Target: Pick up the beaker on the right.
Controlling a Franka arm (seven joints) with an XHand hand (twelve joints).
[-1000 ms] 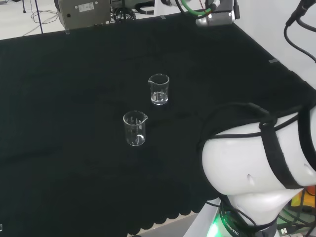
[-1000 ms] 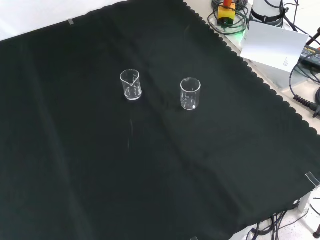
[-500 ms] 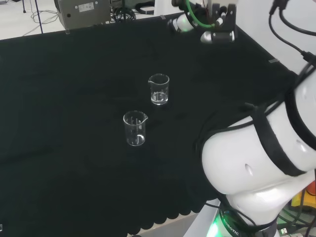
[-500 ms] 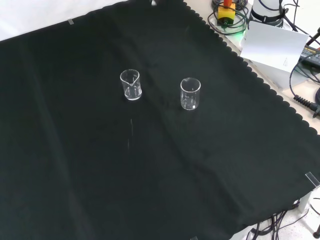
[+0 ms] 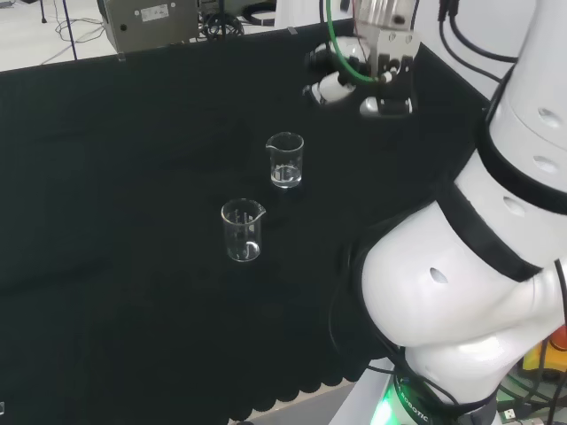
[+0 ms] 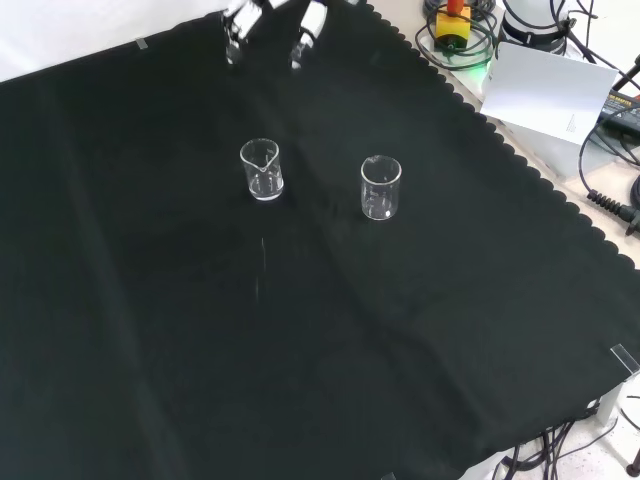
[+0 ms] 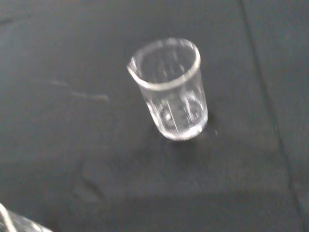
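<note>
- The hand hung up in the air over the far right part of the cloth in the head view. It touched nothing.
- Its fingers were spread apart and held nothing. I think they were open like that to leave room for a beaker to go in between.
- Two beakers stood upright on the cloth, a little apart from each other. One held a little clear liquid; the other looked empty.
- The right beaker in the head view was also the far one there. It was the one closer to the hand, so I think it was the one to pick up.
- In the front view that same beaker stood on the left, below the fingers.
- The other beaker stood nearer and to the left in the head view, away from the hand.
- The wrist view looked down at one beaker, likely because the hand was aimed at it.
- The pick-up had not begun; the hand needed to come down beside the glass first.
</note>
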